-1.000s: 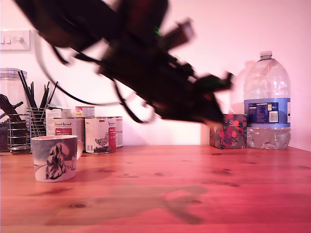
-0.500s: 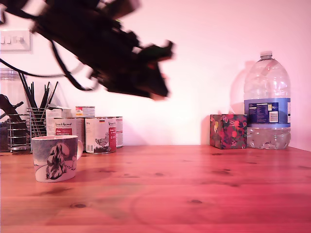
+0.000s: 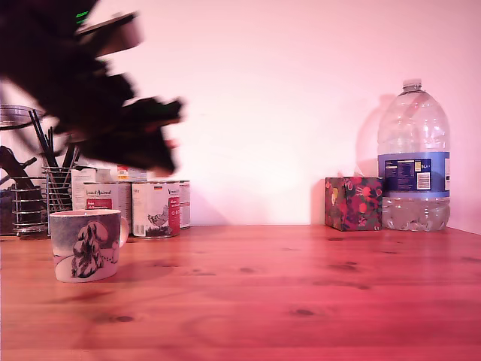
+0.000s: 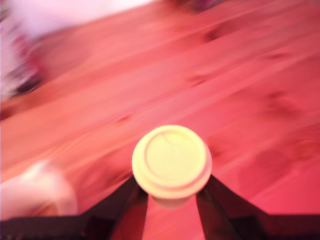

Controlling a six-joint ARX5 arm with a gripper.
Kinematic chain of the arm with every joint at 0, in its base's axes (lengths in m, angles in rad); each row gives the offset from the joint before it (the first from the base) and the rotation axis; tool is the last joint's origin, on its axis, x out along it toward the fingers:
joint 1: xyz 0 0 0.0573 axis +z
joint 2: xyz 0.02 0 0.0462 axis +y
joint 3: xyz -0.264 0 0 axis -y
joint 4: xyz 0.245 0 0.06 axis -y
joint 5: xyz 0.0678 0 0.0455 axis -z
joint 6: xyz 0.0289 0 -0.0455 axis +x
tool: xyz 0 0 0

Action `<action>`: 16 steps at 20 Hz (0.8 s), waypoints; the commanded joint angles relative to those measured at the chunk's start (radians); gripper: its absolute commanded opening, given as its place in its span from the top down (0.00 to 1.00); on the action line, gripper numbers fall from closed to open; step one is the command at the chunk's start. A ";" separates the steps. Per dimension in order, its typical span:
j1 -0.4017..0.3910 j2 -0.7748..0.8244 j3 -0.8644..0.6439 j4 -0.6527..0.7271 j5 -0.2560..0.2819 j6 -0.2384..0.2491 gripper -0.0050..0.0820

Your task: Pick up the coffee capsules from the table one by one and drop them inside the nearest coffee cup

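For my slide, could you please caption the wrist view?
Gripper shut on a cream coffee capsule, carried above the wooden table.

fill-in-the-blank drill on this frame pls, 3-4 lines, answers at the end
1. The gripper is shut on a cream-white coffee ____.
2. In the exterior view, the coffee cup stands toward that view's ____ side of the table.
3. The large plastic bottle stands beside a floral ____.
4. In the exterior view, the blurred arm is ____ the cup, not touching it.

Missing words: capsule; left; box; above
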 commanded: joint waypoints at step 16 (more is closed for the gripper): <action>0.241 -0.161 -0.024 -0.193 0.076 0.055 0.82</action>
